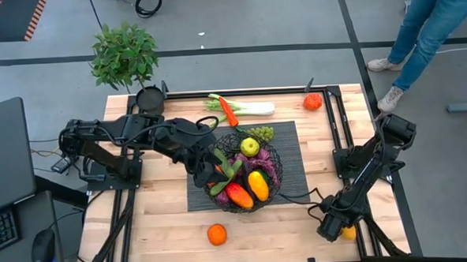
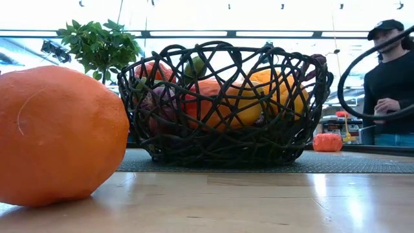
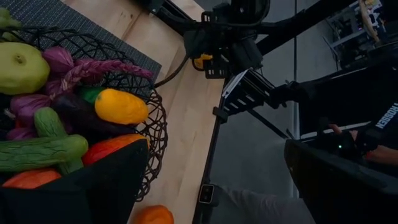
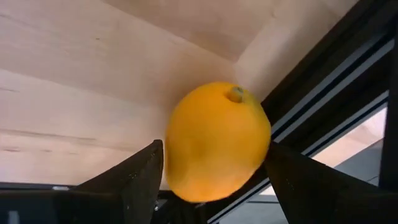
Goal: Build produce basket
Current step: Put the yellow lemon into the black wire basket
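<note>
The black wire basket [image 1: 274,184] stands on a dark mat [image 1: 293,144] at the table's middle, holding a yellow pepper, a red pepper, a green apple, cucumbers and purple eggplants. My left gripper [image 1: 211,170] hangs open and empty over the basket's left rim; a cucumber [image 3: 37,152] lies just beside its finger. My right gripper [image 1: 335,223] is at the table's near right corner, closing on a lemon [image 4: 217,143]. An orange [image 1: 216,234] lies on the bare wood near the front edge. A leek [image 1: 252,109], a carrot [image 1: 229,111] and a tomato [image 1: 312,102] lie at the far edge. My right gripper has the lemon's two opposite sides [image 4: 171,165] between its two fingers, one finger on each side. The lemon's stem end [image 4: 235,94] points away from the wrist. The lemon sits by the table's right frame rail [image 4: 323,106]; whether it is lifted clear I cannot tell.
A potted leafy plant [image 1: 126,55] stands at the far left corner in a small black pot [image 1: 149,99]. Black frame rails run along the table's sides. A person [image 1: 426,28] stands beyond the far right corner, and another person [image 2: 388,84] shows at the table's near side.
</note>
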Action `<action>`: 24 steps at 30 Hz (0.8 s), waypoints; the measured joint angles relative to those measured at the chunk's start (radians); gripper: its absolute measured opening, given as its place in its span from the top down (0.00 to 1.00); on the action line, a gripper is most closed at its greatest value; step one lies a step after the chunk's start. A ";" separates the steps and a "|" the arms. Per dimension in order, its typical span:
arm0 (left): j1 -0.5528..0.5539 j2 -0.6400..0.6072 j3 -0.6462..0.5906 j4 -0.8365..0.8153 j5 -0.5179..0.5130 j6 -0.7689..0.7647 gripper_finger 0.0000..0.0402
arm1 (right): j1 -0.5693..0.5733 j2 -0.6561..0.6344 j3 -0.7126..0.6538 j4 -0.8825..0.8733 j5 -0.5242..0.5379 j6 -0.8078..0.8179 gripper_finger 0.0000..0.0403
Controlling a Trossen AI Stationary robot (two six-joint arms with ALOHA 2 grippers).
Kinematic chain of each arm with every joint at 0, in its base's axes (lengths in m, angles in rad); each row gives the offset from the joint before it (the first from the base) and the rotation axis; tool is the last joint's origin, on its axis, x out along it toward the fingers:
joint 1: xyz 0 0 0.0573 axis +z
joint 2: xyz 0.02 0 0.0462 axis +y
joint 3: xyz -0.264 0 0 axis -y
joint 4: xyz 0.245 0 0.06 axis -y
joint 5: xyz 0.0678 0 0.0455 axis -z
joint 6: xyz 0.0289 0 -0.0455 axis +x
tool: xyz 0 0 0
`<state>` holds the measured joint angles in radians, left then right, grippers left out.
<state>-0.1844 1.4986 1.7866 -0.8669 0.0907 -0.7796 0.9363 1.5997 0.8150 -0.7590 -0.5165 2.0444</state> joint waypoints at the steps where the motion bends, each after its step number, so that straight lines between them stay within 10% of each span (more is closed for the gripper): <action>1: 0.000 0.000 0.000 0.000 0.000 0.001 0.05 | 0.000 0.007 0.000 0.002 -0.004 -0.003 0.31; 24: 0.002 0.000 0.000 -0.001 0.001 0.018 0.05 | -0.036 -0.039 0.041 0.028 -0.007 -0.051 0.49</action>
<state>-0.1822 1.4986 1.7865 -0.8680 0.0914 -0.7620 0.8999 1.5609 0.8556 -0.7306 -0.5232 1.9932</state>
